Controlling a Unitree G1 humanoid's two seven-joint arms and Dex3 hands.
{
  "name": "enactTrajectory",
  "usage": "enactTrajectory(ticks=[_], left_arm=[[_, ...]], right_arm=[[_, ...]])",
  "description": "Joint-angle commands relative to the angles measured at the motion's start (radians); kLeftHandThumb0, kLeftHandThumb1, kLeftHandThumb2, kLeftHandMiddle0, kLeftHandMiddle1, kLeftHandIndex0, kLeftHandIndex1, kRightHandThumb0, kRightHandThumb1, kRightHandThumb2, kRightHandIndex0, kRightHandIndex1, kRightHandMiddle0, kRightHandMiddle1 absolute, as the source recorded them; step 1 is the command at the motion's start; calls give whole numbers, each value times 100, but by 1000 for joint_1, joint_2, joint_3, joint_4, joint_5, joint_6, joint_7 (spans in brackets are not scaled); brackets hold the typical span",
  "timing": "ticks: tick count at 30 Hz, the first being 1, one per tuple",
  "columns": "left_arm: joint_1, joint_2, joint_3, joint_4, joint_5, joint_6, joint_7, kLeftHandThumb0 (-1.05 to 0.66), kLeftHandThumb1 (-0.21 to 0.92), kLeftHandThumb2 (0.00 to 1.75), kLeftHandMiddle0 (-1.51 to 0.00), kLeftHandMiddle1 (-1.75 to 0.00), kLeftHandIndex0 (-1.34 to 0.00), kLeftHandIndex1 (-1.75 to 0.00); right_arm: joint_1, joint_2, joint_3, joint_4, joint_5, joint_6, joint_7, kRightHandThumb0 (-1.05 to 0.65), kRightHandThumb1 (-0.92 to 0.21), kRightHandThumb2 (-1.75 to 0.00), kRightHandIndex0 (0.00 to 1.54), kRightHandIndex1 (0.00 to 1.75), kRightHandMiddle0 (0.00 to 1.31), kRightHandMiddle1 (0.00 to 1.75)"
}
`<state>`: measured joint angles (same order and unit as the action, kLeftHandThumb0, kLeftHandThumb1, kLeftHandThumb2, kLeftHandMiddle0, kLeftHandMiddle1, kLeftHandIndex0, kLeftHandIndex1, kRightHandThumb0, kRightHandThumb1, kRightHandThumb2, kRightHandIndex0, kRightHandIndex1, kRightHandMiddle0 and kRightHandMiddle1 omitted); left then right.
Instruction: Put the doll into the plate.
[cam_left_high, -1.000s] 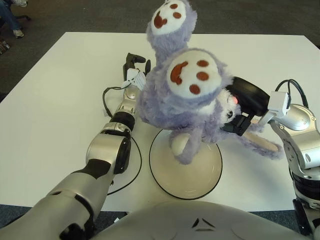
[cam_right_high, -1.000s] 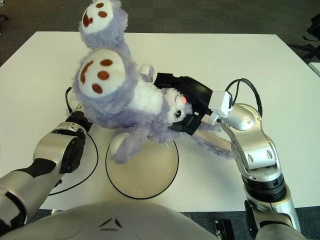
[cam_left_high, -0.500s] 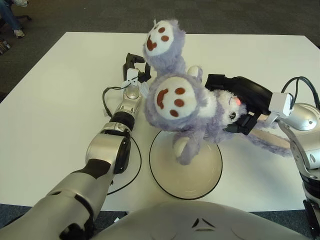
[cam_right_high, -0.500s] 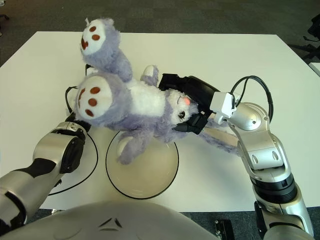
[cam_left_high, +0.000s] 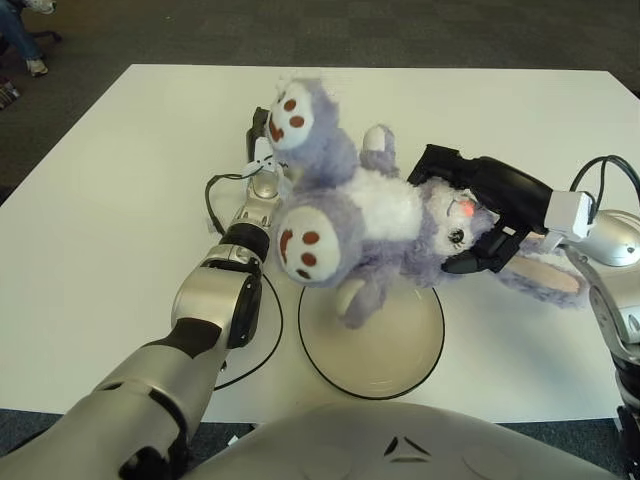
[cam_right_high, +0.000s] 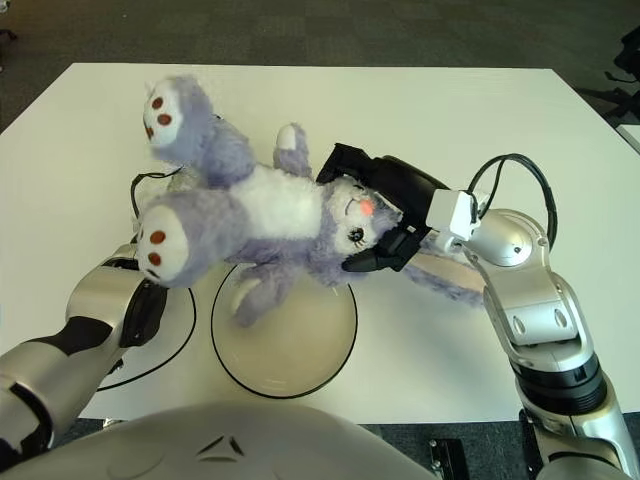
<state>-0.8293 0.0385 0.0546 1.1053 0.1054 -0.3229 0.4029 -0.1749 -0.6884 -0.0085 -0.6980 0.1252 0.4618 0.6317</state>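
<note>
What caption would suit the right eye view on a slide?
Right hand holds a purple plush doll by the head above a plate.

Bright even overhead light, soft shadows on the white table (cam_left_high: 120, 200), edges perhaps slightly bowed, focus sharp

doll (cam_left_high: 370, 215) above plate (cam_left_high: 400, 365), right hand (cam_left_high: 485, 205) at its right

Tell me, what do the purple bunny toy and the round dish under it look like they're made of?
The doll, held by the right hand, looks like soft plush: shaggy lilac fur, a white belly patch and smoother white soles with brown marks. The plate seems glazed ceramic or hard plastic: smooth, cream, dark rim, faint sheen; the look leaves it open. The left hand shows beyond the doll's feet.
</note>
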Motion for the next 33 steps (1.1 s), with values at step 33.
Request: enactTrajectory(ticks=[33], left_arm=[[-18, -1, -13, -1, 14, 2, -6, -37, 75, 75, -92, -172, -30, -175]], right_arm=[[-17, -83, -43, -24, 55, 0, 85, -62, -34, -80, 26, 44, 0, 87]])
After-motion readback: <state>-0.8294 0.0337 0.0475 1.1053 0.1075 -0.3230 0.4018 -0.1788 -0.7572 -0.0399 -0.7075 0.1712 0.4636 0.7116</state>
